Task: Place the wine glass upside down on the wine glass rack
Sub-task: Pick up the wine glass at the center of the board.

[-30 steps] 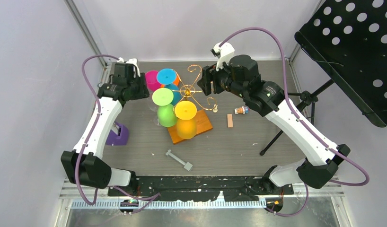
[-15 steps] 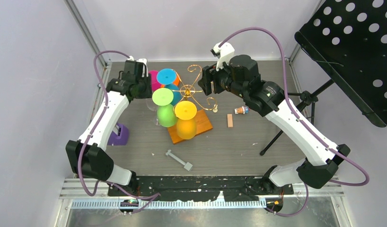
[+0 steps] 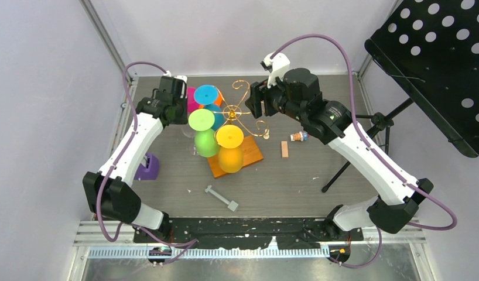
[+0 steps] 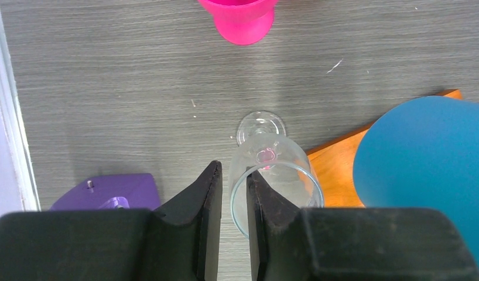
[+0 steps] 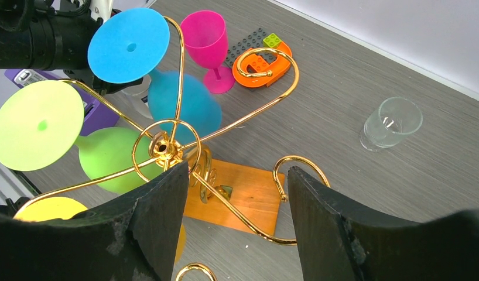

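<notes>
A clear wine glass [image 4: 272, 170] stands upright on the table by the orange base of the wine glass rack [image 3: 237, 110]. My left gripper [image 4: 233, 170] straddles its rim from above: one finger inside the bowl against the wall, the other outside with a thin gap, jaws narrowly open. Blue, green and yellow glasses hang upside down on the gold rack [image 5: 161, 146]. My right gripper [image 5: 237, 167] hovers open over the rack's right side with a scrolled wire arm between its fingers, untouched. In the top view the left gripper [image 3: 177, 114] sits left of the rack and the right gripper [image 3: 256, 105] to its right.
A pink glass [image 4: 243, 20] stands upright behind the clear one. A second clear glass [image 5: 391, 122] stands apart on the table. A purple block [image 3: 146, 167], grey bolt piece [image 3: 221, 198], wooden block [image 3: 284, 149], small figure [image 3: 298, 136] and orange brick piece [image 5: 260, 61] lie around. A black perforated stand [image 3: 436, 64] is at right.
My left gripper has turned a little but stayed at the rack's left side, and its jaws have narrowed. The right arm has not moved.
</notes>
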You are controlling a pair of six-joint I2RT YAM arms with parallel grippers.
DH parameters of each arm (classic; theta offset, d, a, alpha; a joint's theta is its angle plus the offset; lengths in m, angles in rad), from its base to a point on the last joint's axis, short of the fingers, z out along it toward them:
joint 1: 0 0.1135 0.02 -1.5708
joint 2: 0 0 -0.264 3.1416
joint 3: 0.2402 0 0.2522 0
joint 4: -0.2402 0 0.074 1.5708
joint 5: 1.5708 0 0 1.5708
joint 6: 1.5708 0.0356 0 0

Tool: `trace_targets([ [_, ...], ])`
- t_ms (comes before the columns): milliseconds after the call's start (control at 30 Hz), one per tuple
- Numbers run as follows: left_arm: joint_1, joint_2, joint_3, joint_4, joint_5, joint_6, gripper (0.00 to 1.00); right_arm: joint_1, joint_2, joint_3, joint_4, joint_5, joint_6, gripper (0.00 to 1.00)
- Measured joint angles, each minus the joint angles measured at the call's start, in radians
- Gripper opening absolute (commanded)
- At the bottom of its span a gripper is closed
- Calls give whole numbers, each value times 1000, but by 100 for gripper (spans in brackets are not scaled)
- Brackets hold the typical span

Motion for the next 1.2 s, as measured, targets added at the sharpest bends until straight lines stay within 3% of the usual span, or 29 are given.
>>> trace_targets([
  [500,-2,0,0,-13,-60,34,0,0,0,-3,0,0,0,69],
  [867,-2,-31,30,-89,-140,41,0,0,0,-3,0,1,0,69],
  [1200,-2,-229,165,-136,-174,10,0,0,-7,23,-18,35,-2,70],
])
